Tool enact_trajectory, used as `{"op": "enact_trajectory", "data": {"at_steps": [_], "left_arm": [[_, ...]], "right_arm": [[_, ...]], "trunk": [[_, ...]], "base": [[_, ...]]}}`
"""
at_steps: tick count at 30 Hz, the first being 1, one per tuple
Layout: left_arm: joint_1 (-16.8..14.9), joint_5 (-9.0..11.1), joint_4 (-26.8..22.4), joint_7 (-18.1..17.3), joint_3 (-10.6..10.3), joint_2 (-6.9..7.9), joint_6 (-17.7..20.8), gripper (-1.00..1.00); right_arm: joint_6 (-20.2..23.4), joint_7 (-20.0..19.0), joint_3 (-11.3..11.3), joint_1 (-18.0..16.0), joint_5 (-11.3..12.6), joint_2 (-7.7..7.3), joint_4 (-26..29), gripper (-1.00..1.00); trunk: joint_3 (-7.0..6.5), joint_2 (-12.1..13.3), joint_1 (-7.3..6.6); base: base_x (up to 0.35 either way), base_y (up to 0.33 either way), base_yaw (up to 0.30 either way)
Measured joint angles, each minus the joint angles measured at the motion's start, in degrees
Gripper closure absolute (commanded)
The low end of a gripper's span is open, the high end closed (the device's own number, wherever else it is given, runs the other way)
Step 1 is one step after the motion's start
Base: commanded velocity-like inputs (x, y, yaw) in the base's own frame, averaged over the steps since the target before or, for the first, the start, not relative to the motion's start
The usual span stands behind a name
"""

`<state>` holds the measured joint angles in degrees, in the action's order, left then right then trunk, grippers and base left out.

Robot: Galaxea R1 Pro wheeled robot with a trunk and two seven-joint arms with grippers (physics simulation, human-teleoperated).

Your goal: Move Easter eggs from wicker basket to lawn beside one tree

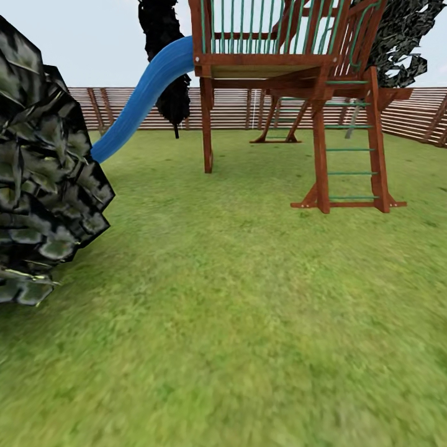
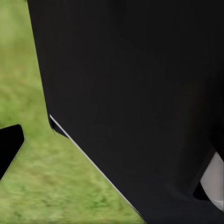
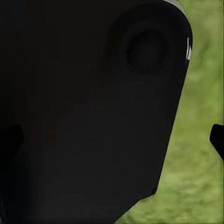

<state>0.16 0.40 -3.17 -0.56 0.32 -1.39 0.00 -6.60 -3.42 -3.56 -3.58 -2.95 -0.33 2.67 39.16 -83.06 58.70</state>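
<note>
- Left pincer: in the left wrist view a black fingertip (image 2: pixel 9 147) juts in over the grass beside a large black body panel (image 2: pixel 140 93) of the robot; whether the pincer is open or closed cannot be told.
- Right pincer: in the right wrist view a dark rounded robot housing (image 3: pixel 93 107) blocks most of the sight, with a small black tip (image 3: pixel 217 140) at the side over grass; its state cannot be told either.
- The lawn (image 1: pixel 236 323) spreads bright green beneath and ahead of the robot, bare in the near stretch.
- A dark, glossy, angular leaf clump (image 1: pixel 43 174) hangs close at the left edge of the head view.
- Further out on the lawn stands a wooden play tower (image 1: pixel 292 74) with green rungs, and a ladder (image 1: pixel 351 149) reaching the grass.
- A blue slide (image 1: pixel 143 99) descends from the tower toward the leaf clump.
- A thin black-trunked tree (image 1: pixel 167 68) stands behind the slide.
- A brown slatted fence (image 1: pixel 242 108) closes the far side of the lawn.
</note>
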Motion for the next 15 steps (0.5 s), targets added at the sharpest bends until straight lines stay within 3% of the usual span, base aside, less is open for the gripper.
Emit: {"op": "enact_trajectory", "data": {"at_steps": [15], "left_arm": [[0.00,-0.06,0.01,0.00,-0.07,-0.01,0.00,-1.00]], "right_arm": [[-0.07,-0.03,-0.25,0.00,-0.24,0.16,0.01,-1.00]], "trunk": [[0.11,0.00,0.00]], "base": [[0.322,0.053,0.000]]}}
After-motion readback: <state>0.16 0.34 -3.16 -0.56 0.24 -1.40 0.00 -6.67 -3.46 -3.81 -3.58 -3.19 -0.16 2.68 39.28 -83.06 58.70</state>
